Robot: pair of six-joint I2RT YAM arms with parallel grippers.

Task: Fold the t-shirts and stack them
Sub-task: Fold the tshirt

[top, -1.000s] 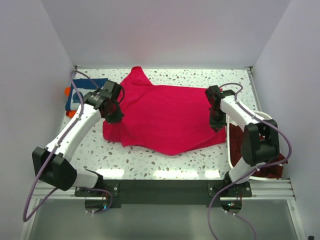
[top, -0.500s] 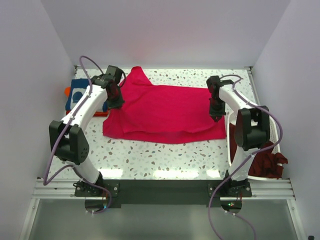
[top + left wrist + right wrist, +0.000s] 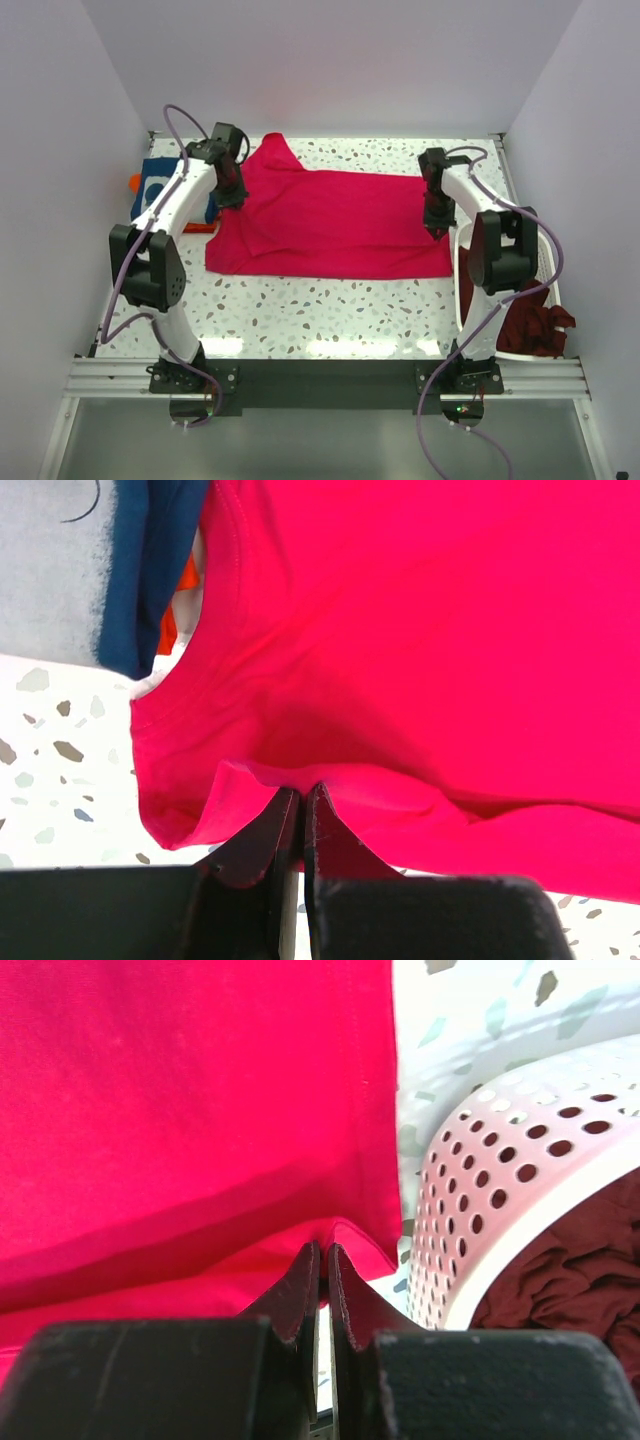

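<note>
A crimson-pink t-shirt (image 3: 330, 225) lies spread across the middle of the table, its front part doubled back over itself. My left gripper (image 3: 232, 196) is shut on a pinch of its cloth at the left end, which shows in the left wrist view as a raised fold (image 3: 330, 780) between the fingertips of the left gripper (image 3: 302, 792). At the right end my right gripper (image 3: 435, 226) is shut on the shirt's hem (image 3: 350, 1235), close to the basket; the right wrist view shows this right gripper (image 3: 324, 1250). A navy t-shirt (image 3: 160, 188) lies over an orange one (image 3: 135, 182) at the back left.
A white perforated laundry basket (image 3: 548, 250) stands at the table's right edge with dark maroon t-shirts (image 3: 535, 325) in it, one hanging over its rim. The basket wall (image 3: 500, 1180) is just right of my right gripper. White walls enclose the table on three sides.
Both grippers have carried the shirt's near edge away from me toward the back. The front of the shirt now lies folded over, with a straight near edge.
</note>
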